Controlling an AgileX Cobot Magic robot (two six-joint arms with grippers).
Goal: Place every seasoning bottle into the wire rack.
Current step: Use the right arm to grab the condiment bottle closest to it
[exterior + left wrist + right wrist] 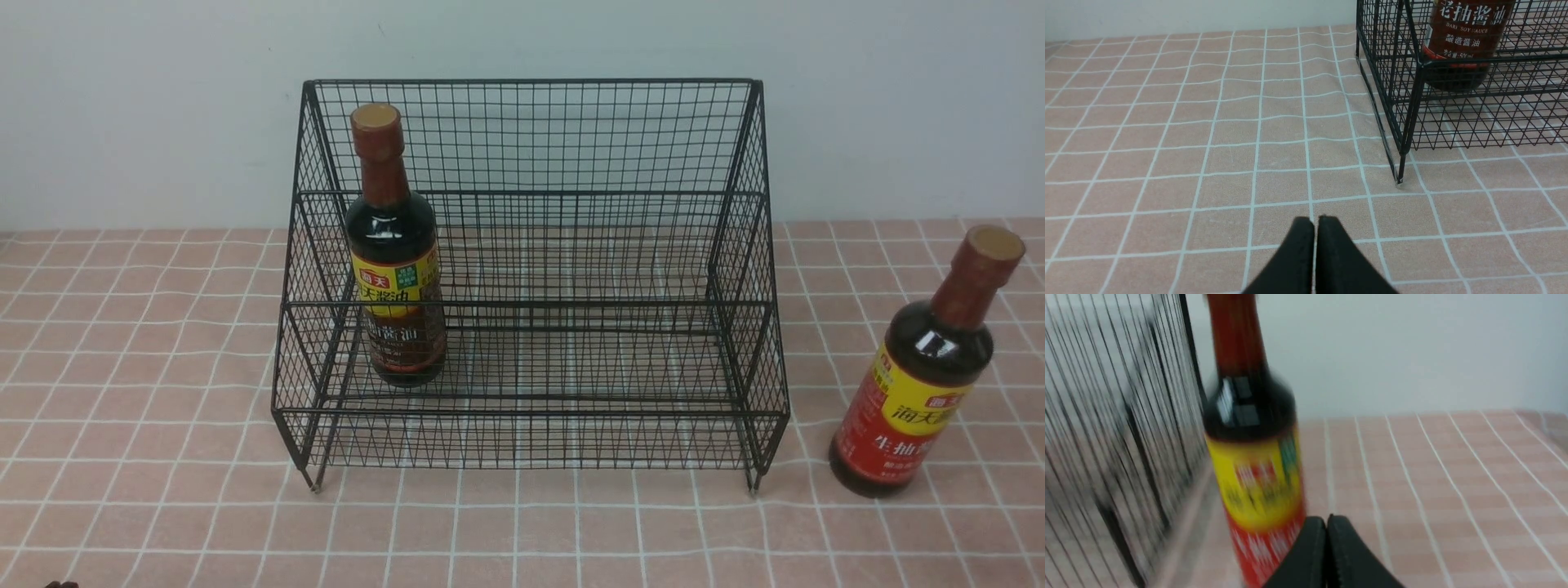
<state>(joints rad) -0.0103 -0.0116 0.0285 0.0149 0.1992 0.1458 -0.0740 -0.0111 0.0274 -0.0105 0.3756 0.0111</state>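
Two seasoning bottles and one wire rack point(571, 139) — that's my count. I see the brown-label bottle point(395, 278) standing upright inside the rack, at the left end of its lower front shelf. The red-label bottle point(914, 392) stands outside on the checked tablecloth point(163, 367), near the rack's right side and well short of the surface's right edge. My left gripper point(1314, 220) and right gripper point(1326, 520) — fingers pressed together, holding nothing.
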